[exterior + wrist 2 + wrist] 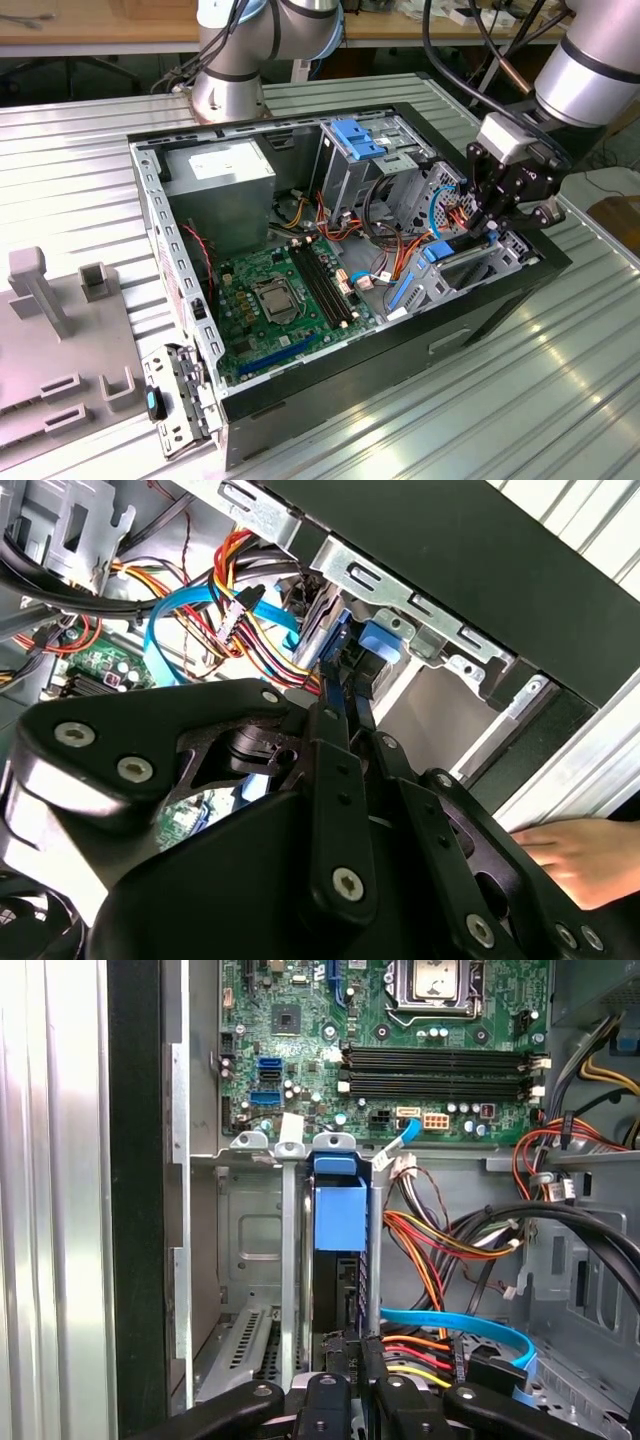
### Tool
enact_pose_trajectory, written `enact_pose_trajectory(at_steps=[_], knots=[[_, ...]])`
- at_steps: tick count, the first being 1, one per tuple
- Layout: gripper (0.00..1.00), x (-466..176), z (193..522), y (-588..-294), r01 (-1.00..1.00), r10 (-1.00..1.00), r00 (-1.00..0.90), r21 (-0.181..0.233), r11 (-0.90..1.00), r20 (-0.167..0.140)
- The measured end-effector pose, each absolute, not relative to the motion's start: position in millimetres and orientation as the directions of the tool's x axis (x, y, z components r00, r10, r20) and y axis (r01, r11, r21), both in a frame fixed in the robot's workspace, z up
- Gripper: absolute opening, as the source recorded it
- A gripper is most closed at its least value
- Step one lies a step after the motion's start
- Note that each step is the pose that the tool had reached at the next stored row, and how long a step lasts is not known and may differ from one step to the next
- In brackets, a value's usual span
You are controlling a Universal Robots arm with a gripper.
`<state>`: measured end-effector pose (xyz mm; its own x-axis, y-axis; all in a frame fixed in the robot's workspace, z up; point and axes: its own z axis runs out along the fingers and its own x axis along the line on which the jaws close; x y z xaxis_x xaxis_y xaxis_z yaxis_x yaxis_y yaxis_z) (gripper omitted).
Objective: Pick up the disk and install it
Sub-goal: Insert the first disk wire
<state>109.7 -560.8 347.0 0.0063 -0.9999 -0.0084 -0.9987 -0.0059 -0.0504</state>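
**Operator:** State the gripper condition.

**Technician:** The gripper has its fingers drawn close together, clamped on the rear edge of the disk; the disk stands on edge, its blue carrier frame ahead of the fingertips.

**Operator:** Where is the disk?

**Technician:** Directly beyond the fingertips, between the upright rails of the metal drive bay at the front corner of the computer case; in the exterior view the gripper sits low over that bay.

**Operator:** Surroundings?

**Technician:** Beside the fingers run coloured power wires and a flat blue cable; beyond the bay lies the motherboard; a person's hand rests outside the case.

**Operator:** Progress?

**Technician:** Pick-up appears complete; the disk seems mostly inserted; final seating and release are judged outstanding; whether it has latched cannot be told.
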Motion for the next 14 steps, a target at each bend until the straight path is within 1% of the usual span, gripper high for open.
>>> enact_pose_trajectory(at_steps=[14], knots=[[0.16, 109.7, 346.5, -561.0, -0.999, -1.0, -0.009, -0.05, 0.009, -0.009]])
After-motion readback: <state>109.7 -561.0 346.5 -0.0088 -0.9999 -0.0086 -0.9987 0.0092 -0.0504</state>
